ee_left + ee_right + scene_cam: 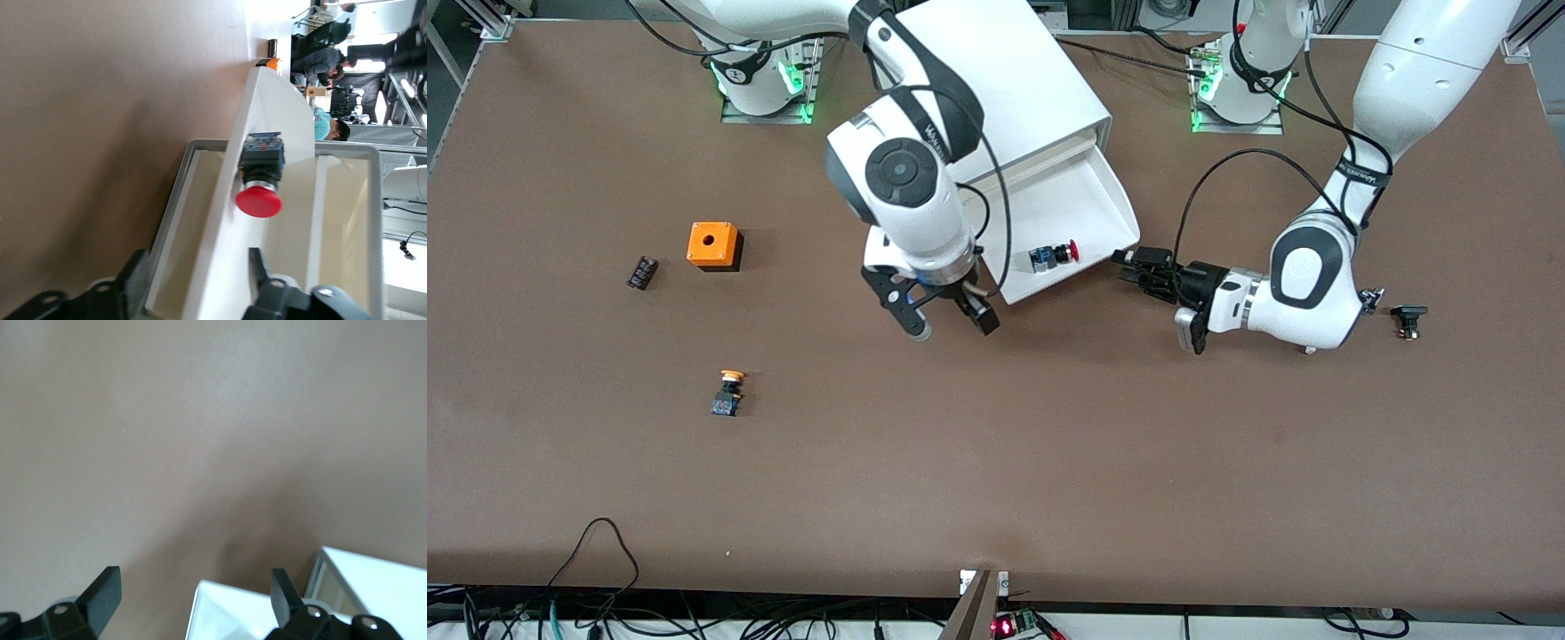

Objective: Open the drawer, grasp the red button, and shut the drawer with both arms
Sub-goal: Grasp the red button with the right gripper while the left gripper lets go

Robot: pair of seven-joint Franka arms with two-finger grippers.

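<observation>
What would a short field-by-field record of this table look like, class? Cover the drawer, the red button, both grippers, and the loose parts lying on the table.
drawer: pulled out of the white cabinet
button: red cap, lying on its side in the drawer
left gripper: open, at the drawer's front corner, holding nothing
right gripper: open, empty, over the table beside the drawer
orange cube: toward the right arm's end
orange-capped button: nearer the front camera than the cube

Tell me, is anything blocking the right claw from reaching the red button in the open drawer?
Only the drawer wall. The button lies in the tray; the right claw hangs open over the drawer's corner, so it must come in from above.
</observation>
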